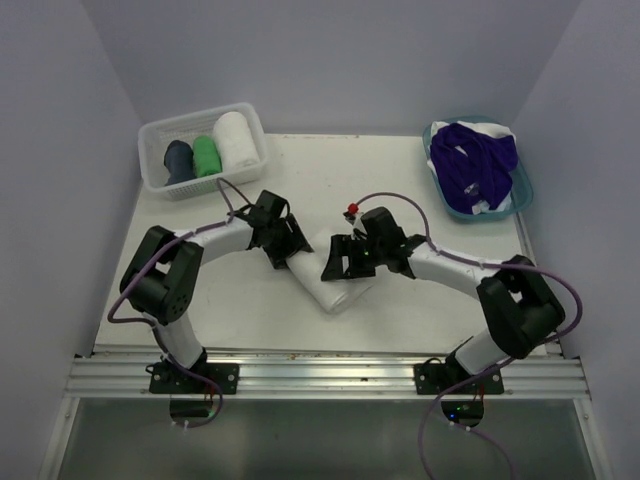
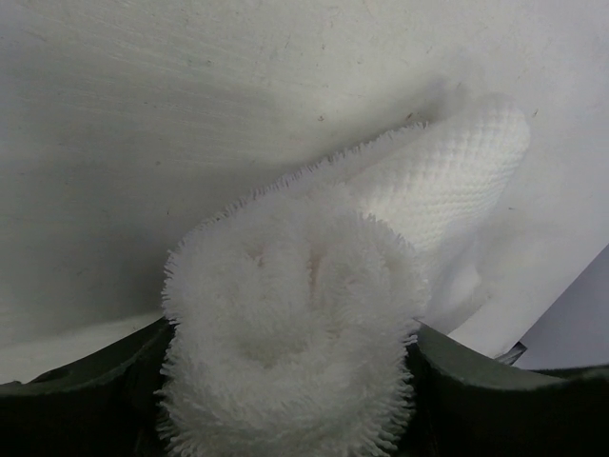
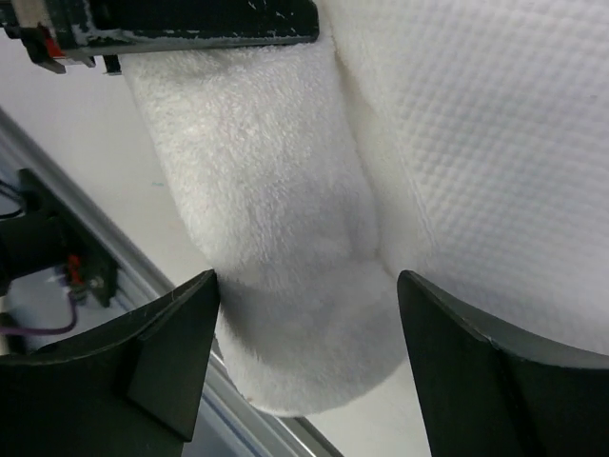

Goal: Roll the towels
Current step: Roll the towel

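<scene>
I saw the rolled white terry towel [image 1: 338, 292] lying mid-way across the white desk [image 1: 230, 300]. My left tool [image 1: 290, 256] pinched its fluffy left end on both sides; my right tool [image 1: 338, 264] stood wide astride it, not gripping.

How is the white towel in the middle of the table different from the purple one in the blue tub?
The white towel is rolled up into a bundle; the purple towel lies loose and crumpled. The white towel rests on the table between the two arms; the purple towel sits in the blue tub at the far right corner. Both are soft cloth.
</scene>
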Robot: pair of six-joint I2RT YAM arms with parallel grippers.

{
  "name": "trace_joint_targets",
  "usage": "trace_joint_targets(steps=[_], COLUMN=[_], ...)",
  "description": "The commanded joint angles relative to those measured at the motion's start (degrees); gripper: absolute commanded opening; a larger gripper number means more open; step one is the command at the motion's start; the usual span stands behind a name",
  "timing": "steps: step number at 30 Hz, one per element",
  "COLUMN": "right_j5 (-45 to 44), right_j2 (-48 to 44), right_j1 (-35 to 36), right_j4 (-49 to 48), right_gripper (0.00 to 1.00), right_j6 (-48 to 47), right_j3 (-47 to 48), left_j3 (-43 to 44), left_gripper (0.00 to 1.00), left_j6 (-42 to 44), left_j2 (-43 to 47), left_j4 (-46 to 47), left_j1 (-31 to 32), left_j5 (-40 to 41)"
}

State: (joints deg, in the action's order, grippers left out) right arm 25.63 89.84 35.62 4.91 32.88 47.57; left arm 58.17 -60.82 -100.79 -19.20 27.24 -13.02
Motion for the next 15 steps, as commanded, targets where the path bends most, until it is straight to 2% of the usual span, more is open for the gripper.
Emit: trace_joint_targets(steps=[1,2,3,5,12,15], right_j5=[-18.2,-21.7,-30.2,-40.0,-57.8,-61.5], right_j2=[-7.6,-8.4,-8.9,-8.7,-2.0,2.3], right_j1=[3.6,5.4,7.3,13.8,29.5,33.6], right_j4=[14.3,15.7,17.1,20.6,22.7,23.1], right_gripper=[0.78,0.79,0.8,0.8,0.8,0.81], right_j6=[-6.9,-9.0,-10.5,-13.7,-20.6,-23.4], right_j3=[5.1,6.1,7.3,11.1,17.6,19.7], left_j3=[1.3,1.4,1.4,1.4,1.5,1.9], left_gripper=[0.65,0.65,0.65,0.65,0.65,0.65], left_j6=[2.8,2.9,3.0,3.0,2.9,3.0], left_j2=[-2.3,-2.5,-2.6,-2.5,-2.5,-2.7], left_j4=[-4.2,-4.4,-4.5,-4.9,-5.3,-5.8], left_j1=[0.6,0.7,0.7,0.7,0.6,0.6], left_j5=[-0.1,-0.1,0.0,0.2,0.2,0.1])
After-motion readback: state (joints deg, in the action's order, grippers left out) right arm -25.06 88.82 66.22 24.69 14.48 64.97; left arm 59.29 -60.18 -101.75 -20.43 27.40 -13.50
